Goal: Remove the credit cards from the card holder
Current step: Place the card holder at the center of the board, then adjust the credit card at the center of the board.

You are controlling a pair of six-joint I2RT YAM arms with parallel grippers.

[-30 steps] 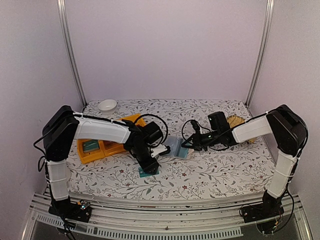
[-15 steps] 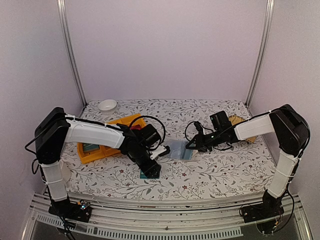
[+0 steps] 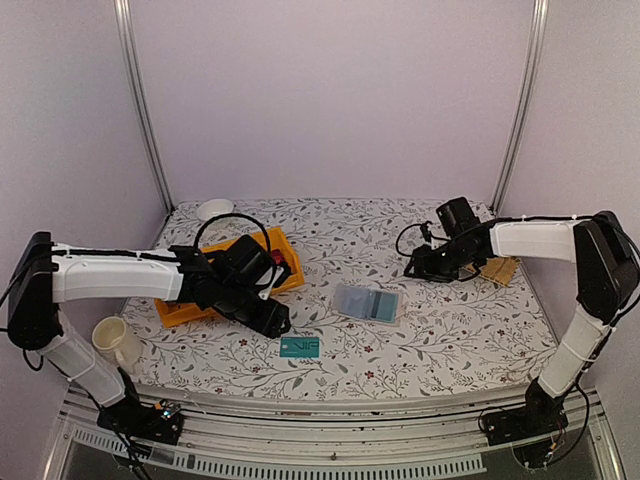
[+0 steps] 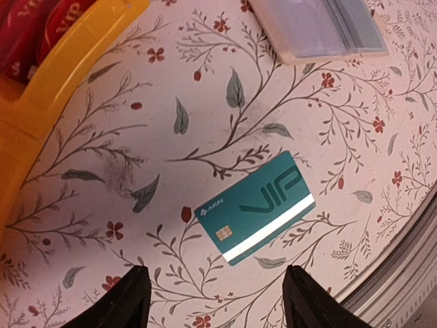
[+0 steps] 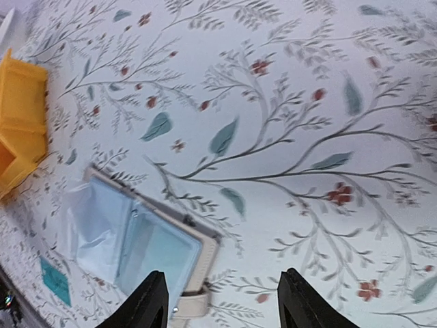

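Note:
The card holder (image 3: 367,303) lies open and flat mid-table, its pale blue sleeves up, and it also shows in the right wrist view (image 5: 136,239). A teal credit card (image 4: 256,215) rests on the cloth near the front edge (image 3: 299,347). Red objects (image 4: 34,27) sit in a yellow bin. My left gripper (image 4: 215,301) hangs open just short of the teal card, holding nothing. My right gripper (image 5: 222,301) is open and empty, off to the right of the holder (image 3: 412,270).
Yellow bins (image 3: 225,275) stand left of centre, with a white bowl (image 3: 213,209) behind them. A cream cup (image 3: 118,343) is at the front left and a straw basket (image 3: 497,268) at the right. The table's front rail (image 4: 410,260) runs close to the teal card.
My left arm pulled back to the left, leaving the teal card on the cloth. My right gripper opened, let go of the card holder and drew away to the right.

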